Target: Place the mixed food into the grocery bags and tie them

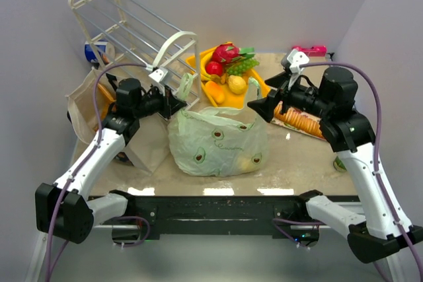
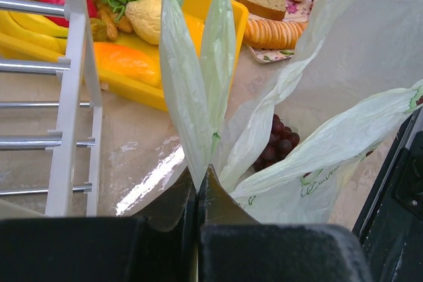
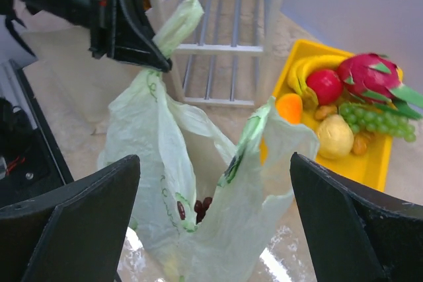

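Presently, the pale-green plastic bag (image 1: 218,140) is being found at the middle of the table, slumped between the two arms with its mouth gaping upward. Its left handle loop (image 2: 198,64) is being pinched at the root by the left gripper (image 2: 201,176), whose fingers are being pressed together on the film, and the loop is being held up on the side of the white wire rack (image 1: 132,24).

The right handle (image 3: 261,130) is being left free. It is standing roughly upright and limp across the mouth from the held one. The right gripper (image 3: 215,160) is being carried with its jaws spread wide and nothing gripped. The free handle is lying just ahead of it, within the span of the jaws in the wrist view, though how far ahead cannot be told. The right arm is being judged the nearer one for taking that handle, a sideways closure across the upright strip being called for before any knot.

The film is being noted as thin, crinkled and translucent, printed with small avocado motifs. Dark purple grapes (image 2: 277,143) are being seen at the bottom through the mouth.

Just behind the bag, a hard yellow tray (image 1: 195,64) of glossy toy fruit is being recorded. To the left, a stiff beige tote (image 1: 82,107) is standing against the rack; to the right, a plate of crackers (image 1: 301,120) is lying under the right arm.
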Robot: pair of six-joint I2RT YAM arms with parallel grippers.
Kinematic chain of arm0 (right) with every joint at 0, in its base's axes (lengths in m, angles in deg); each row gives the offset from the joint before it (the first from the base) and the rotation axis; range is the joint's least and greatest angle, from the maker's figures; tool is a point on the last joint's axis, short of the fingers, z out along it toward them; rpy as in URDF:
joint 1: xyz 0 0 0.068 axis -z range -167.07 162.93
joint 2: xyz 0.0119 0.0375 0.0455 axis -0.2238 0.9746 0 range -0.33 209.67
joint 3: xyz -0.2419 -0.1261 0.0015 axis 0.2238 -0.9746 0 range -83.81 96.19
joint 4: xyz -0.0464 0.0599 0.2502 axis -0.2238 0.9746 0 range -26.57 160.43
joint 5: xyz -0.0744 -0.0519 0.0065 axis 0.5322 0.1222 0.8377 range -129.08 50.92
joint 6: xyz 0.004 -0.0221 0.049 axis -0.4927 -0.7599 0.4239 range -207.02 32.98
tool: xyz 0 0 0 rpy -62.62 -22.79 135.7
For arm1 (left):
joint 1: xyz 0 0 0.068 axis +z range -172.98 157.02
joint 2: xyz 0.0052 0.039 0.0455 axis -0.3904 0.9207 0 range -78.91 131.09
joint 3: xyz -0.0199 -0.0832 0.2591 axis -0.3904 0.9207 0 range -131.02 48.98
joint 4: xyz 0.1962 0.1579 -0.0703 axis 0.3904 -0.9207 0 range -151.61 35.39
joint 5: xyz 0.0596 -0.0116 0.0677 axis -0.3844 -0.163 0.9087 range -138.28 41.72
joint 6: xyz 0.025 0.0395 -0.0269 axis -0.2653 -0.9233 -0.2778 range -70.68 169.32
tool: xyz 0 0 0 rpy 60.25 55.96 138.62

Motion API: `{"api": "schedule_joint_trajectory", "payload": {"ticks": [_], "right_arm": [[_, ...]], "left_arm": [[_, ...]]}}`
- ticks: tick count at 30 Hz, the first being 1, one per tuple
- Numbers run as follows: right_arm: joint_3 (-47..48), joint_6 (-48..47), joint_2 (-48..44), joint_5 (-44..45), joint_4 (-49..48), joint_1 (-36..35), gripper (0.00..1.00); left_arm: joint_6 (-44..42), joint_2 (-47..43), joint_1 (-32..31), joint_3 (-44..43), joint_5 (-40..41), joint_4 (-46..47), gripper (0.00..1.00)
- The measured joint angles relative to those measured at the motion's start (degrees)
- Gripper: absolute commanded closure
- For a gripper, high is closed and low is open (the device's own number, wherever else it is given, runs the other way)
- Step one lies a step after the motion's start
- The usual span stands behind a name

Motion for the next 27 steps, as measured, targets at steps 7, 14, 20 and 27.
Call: {"api": "schedule_joint_trajectory", "payload": {"ticks": [7,14,20,27], "right_arm": [[0.0,-10.9,1.0,-6.7,0.4,1.8,0.01],[1.0,-24.7,4.9,-10.2,5.7,3.2,0.01],[7.5,-35.1,11.3,-12.3,12.8,4.8,0.01],[10.8,-40.4,17.7,-18.5,14.4,5.2,0.01]], "left_arm": [[-0.9,0.0,0.4,2.2,-1.2,1.1,1.00],[-1.0,0.0,0.4,2.8,-1.9,1.1,1.00],[-1.3,0.0,0.4,2.8,-2.5,1.1,1.00],[-1.9,0.0,0.4,2.8,-3.9,1.8,1.00]]}}
